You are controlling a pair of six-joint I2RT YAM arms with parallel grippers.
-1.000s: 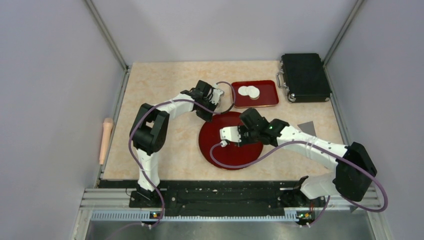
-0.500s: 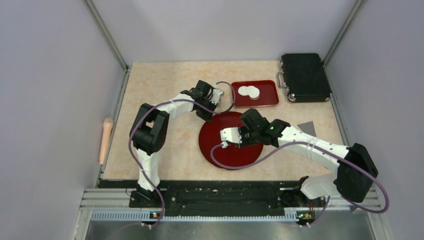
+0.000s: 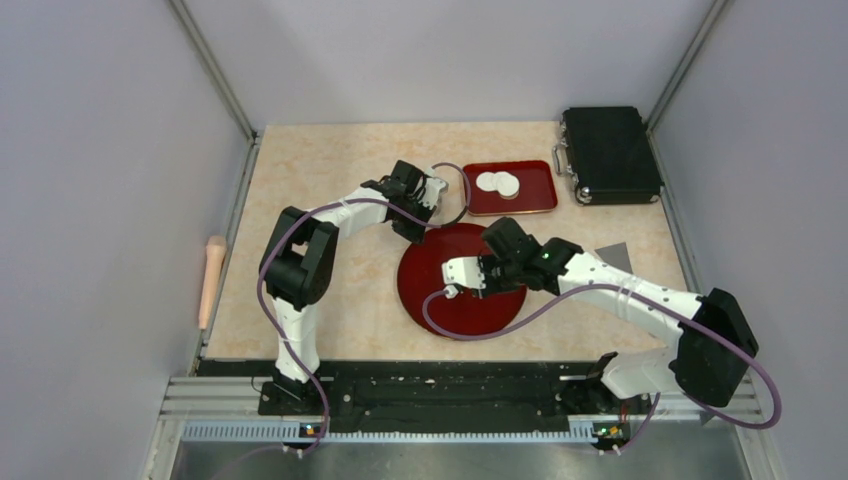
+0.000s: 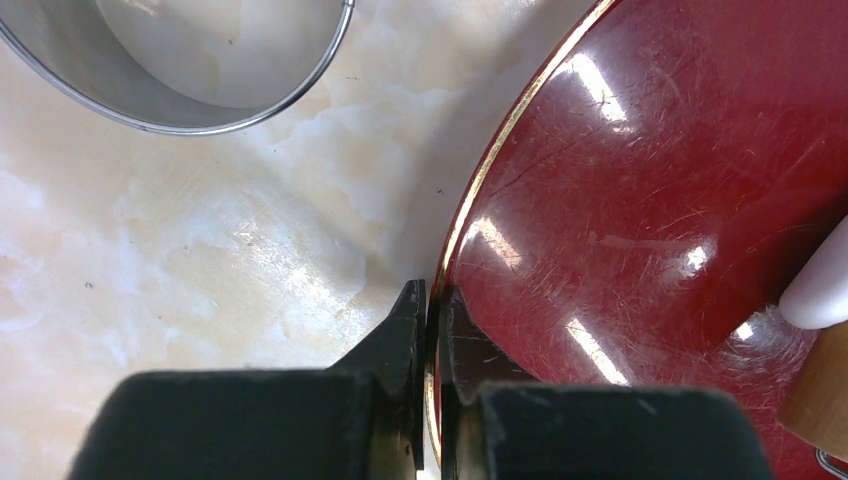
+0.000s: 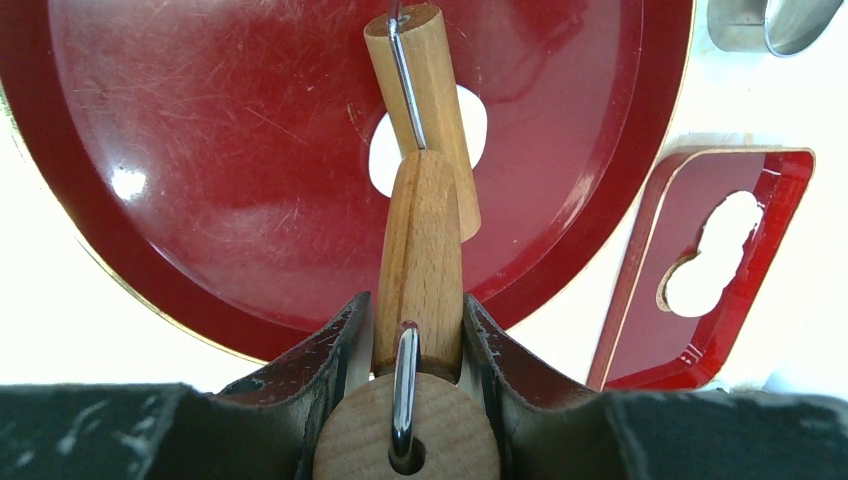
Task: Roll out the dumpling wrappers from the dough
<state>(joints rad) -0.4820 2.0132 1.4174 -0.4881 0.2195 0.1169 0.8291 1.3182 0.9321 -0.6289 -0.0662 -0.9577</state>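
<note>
A round red plate point(image 3: 470, 305) lies mid-table. My left gripper point(image 4: 432, 295) is shut on its gold rim at the far left edge point(image 3: 415, 232). Over the plate, my right gripper point(image 5: 415, 305) is shut on the wooden handle of a small roller point(image 5: 420, 240). The roller's barrel point(image 5: 425, 100) rests on the flattened white dough point(image 5: 380, 155), which shows on both sides of it. In the top view the right gripper point(image 3: 470, 272) hides the dough. Three round dumpling wrappers point(image 3: 497, 183) lie overlapping in the red rectangular tray point(image 3: 535, 200).
A metal ring point(image 4: 180, 70) stands on the table just beyond the plate's rim, near the left gripper. A black case point(image 3: 610, 155) sits at the back right. A wooden rolling pin point(image 3: 211, 280) lies off the table's left edge.
The right gripper with the roller has shifted slightly to the right and nearer over the plate. The left gripper has stayed clamped on the rim.
</note>
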